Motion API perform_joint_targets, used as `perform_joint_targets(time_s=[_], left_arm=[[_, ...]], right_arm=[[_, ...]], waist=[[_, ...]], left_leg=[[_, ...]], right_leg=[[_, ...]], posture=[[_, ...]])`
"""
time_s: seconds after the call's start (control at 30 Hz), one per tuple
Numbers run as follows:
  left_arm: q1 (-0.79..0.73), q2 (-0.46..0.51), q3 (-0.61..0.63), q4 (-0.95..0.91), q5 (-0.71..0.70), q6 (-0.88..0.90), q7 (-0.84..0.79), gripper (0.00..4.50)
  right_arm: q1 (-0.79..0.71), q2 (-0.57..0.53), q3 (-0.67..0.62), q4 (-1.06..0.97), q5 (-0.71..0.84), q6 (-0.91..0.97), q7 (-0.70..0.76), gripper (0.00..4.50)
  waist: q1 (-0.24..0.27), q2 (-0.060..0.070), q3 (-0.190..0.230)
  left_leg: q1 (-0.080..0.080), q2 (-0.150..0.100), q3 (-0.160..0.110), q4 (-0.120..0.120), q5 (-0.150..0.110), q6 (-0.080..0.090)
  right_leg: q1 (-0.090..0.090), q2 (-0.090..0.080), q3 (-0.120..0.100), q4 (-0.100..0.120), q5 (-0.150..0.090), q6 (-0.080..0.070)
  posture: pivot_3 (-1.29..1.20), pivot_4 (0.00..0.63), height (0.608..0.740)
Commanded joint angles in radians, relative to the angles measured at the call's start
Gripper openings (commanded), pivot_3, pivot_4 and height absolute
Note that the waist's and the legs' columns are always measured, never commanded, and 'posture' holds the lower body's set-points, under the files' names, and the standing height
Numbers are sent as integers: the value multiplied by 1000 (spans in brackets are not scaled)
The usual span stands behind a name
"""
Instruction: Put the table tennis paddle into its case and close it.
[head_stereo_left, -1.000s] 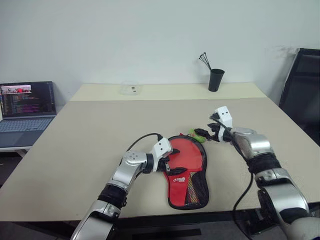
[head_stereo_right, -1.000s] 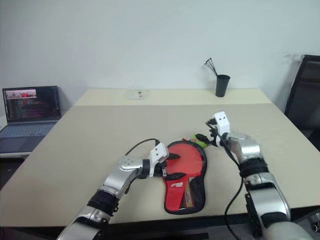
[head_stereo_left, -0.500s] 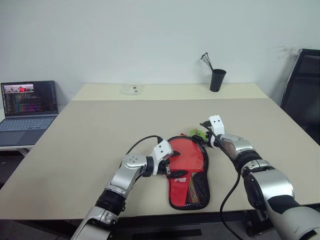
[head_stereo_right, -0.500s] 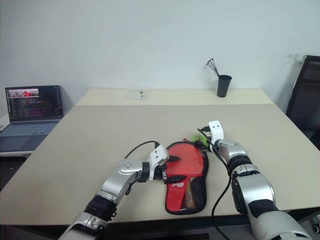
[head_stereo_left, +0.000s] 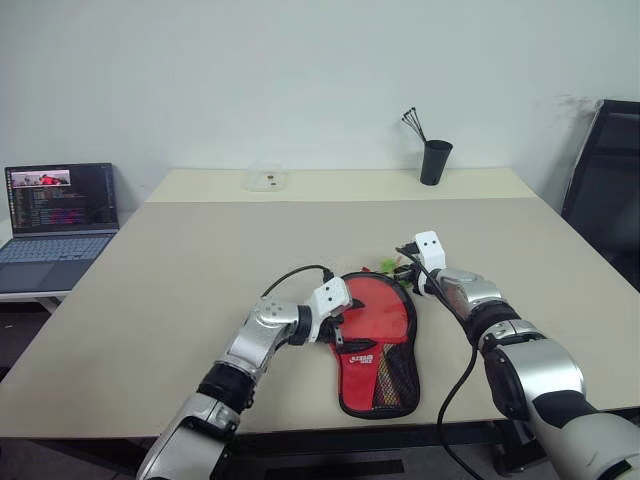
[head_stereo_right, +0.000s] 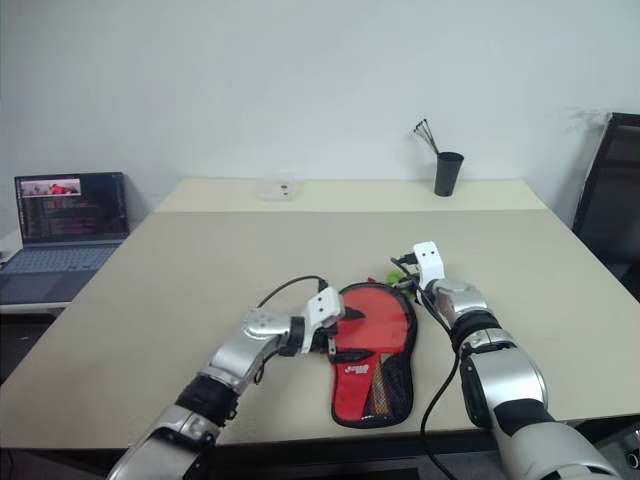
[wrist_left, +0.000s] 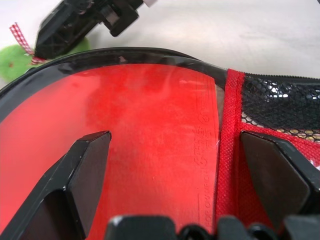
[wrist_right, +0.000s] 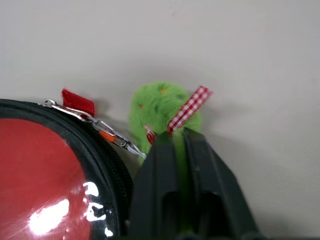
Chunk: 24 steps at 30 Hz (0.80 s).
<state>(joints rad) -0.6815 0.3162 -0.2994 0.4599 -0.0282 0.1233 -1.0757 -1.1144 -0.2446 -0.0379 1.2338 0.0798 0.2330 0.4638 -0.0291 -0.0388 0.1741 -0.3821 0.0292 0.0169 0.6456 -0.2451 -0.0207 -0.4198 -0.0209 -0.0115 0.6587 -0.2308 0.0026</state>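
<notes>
Right wrist view showed my right gripper (wrist_right: 176, 145) pinched shut on the green tag (wrist_right: 159, 107) beside the case (head_stereo_left: 378, 345), paddle (wrist_left: 125, 135) inside, left gripper (wrist_left: 175, 170) wide: I feared tugging might drag the case.

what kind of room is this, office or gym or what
Most likely an office or lab workroom, not a gym. A large beige table stands against a plain white wall, an open laptop showing code sits on a side surface, a black office chair stands at the far right, and a black cup holds pens.
</notes>
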Motion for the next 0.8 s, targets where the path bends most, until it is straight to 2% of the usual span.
perform_joint_targets(time_s=[0.03,0.27,0.43,0.6,0.8], left_arm=[[8,12,-53,98,60,8,-11,4500],[-12,5,-65,191,72,-20,-10,4500],[-13,-20,-61,196,53,-2,-25,4500],[-29,-46,-68,212,61,-5,-16,4500],[-72,-101,-76,251,69,-8,-7,4500]], right_arm=[[-28,-22,-27,-8,0,12,-19,25],[-31,-70,-49,-39,4,38,-19,25],[30,-121,-46,-136,5,98,-1,25],[197,-161,-25,-437,17,262,45,25],[528,-226,-27,-1085,102,623,78,25]], waist=[[0,1,0],[1,2,-1],[4,4,-3],[12,5,-5],[41,9,-8]], left_leg=[[0,0,0,0,0,0],[0,0,0,0,0,0],[0,0,-1,0,0,0],[0,-1,-1,0,0,0],[-3,-2,-5,0,0,0]], right_leg=[[0,0,0,0,0,0],[0,0,0,0,-2,3],[1,0,0,0,-2,4],[1,-1,-1,-2,-2,4],[2,-2,-4,-4,-2,5]], posture=[[0,150,740],[0,150,740],[0,150,740],[0,150,740],[0,150,740]])
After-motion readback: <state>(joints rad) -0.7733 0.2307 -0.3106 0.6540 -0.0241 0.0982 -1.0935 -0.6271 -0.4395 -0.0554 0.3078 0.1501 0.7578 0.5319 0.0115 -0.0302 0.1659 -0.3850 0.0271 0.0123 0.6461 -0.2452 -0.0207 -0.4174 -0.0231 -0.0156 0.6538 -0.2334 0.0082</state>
